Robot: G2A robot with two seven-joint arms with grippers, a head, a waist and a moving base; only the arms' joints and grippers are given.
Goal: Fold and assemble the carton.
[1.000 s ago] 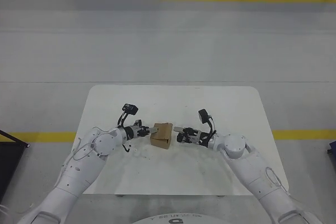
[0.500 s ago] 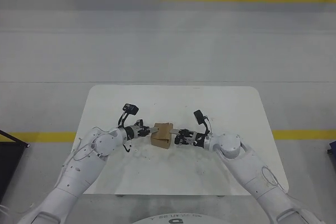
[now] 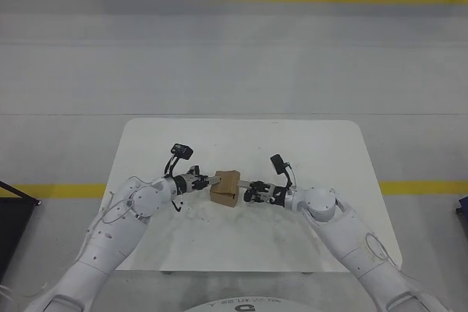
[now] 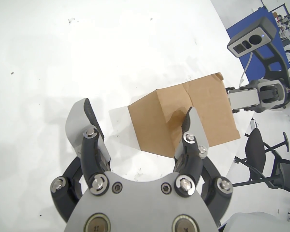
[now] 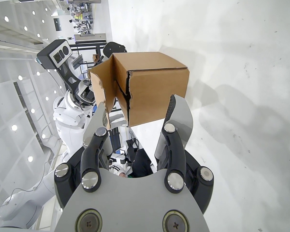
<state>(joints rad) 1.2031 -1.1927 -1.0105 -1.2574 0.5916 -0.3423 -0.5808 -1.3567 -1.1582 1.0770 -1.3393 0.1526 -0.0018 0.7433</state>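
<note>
You have one carton (image 3: 225,187), brown cardboard, lying directly between the tips of your two claws on the white table (image 3: 312,148).

The left claw (image 3: 206,182) meets it from one end and the right claw (image 3: 248,189) from the other. From above, the carton reads as a closed little block.

The right wrist view gives you more. The carton (image 5: 149,85) has a ragged split running down the corner nearest the right claw (image 5: 136,102). One loose flap (image 5: 99,92) with a torn edge stands out from that end. The claw's jaws are apart. One finger lies against the flap's edge and the other sits just beside the carton's side wall. That end of the carton lies in the gap between them.

The left wrist view shows you the opposite faces, which are smooth apart from a dent. The left claw (image 4: 138,106) is spread wide. One fingertip (image 4: 189,115) presses into the dent on the carton (image 4: 203,112), and the other finger hangs over bare table, well off to the side. Beyond the carton, the right claw (image 4: 232,100) touches its far end.

Count one carton, one loose flap, two claws and one table. Past the table edge stands one black chair (image 4: 263,146). From above, two yellow lines cross the floor.
</note>
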